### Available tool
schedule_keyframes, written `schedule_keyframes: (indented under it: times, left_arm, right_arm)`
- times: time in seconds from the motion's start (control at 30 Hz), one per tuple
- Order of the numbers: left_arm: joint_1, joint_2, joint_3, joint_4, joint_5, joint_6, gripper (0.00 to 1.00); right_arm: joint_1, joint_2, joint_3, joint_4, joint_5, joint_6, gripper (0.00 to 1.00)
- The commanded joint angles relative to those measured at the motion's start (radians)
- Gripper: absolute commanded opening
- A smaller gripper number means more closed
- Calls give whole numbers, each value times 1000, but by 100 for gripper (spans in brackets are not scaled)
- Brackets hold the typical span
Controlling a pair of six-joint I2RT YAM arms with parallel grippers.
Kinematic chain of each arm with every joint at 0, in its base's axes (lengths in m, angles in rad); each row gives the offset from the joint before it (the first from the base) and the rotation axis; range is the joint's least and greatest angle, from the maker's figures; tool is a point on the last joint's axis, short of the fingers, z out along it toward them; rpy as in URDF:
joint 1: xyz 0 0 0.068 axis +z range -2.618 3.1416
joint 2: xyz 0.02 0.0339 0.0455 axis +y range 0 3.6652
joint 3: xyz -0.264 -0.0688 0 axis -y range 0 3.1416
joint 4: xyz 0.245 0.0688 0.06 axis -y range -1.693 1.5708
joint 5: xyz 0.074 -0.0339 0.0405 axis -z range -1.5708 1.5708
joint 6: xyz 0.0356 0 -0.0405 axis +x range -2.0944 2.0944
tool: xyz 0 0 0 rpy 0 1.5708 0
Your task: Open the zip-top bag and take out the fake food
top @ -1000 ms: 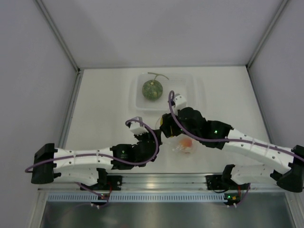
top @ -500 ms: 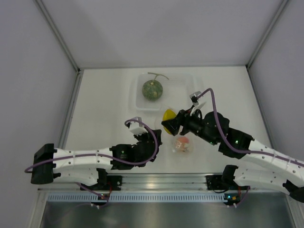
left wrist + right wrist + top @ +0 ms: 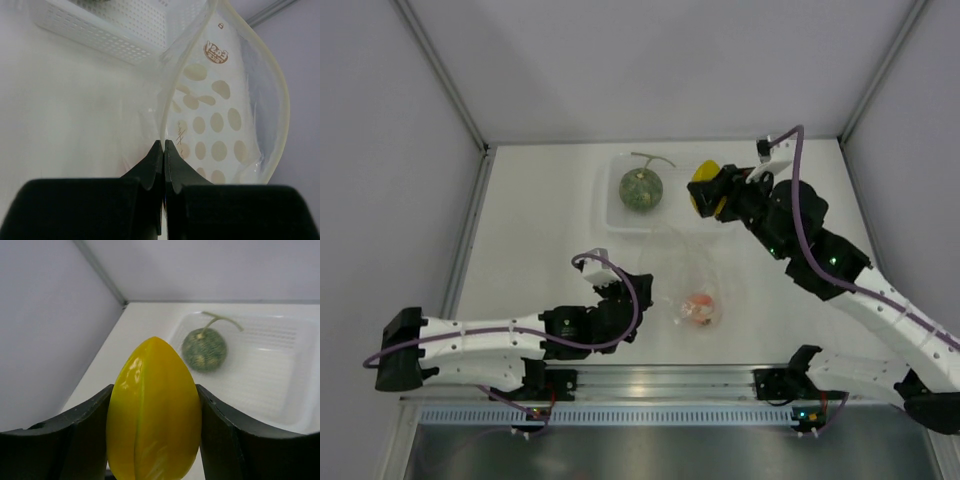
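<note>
The clear zip-top bag (image 3: 688, 275) lies open in front of the tub, and the orange-red fruit (image 3: 700, 304) is inside it. My left gripper (image 3: 638, 288) is shut on the bag's left rim; in the left wrist view (image 3: 164, 145) the rim (image 3: 172, 85) rises from between the jaws. My right gripper (image 3: 706, 194) is shut on the yellow fruit (image 3: 703, 182), held in the air over the tub's right part. The yellow fruit shows in the lower middle of the right wrist view (image 3: 154, 410). The green melon (image 3: 640, 187) with its thin stem rests in the tub; it also shows in the right wrist view (image 3: 203, 349).
The rigid clear tub (image 3: 610, 210) stands at the back middle of the white table, seen also in the right wrist view (image 3: 290, 385). Grey walls close in the left, right and back sides. A metal rail runs along the near edge (image 3: 660, 382).
My right gripper has lifted the yellow fruit out of the bag and carried it back and to the right, over the tub. My left gripper keeps its hold on the bag rim.
</note>
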Motion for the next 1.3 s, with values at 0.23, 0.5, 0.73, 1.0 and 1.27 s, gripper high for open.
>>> schedule_keyframes:
  times: [0.23, 0.5, 0.73, 1.0, 1.27]
  left_arm:
    - [1, -137, -36, 11, 1, 33, 0]
    - [-1, -182, -44, 9, 7, 108, 0]
    - [1, -235, -61, 9, 9, 145, 0]
    - [1, -294, -59, 9, 29, 185, 0]
    - [1, -295, -46, 8, 36, 229, 0]
  right_arm:
    - [-407, 293, 98, -40, -129, -133, 34]
    - [-487, 660, 293, -50, -197, -181, 38]
    - [-493, 902, 437, -70, -173, -184, 43]
    - [-492, 1028, 446, -52, -166, -169, 51]
    - [-489, 1004, 446, -75, -203, -176, 78]
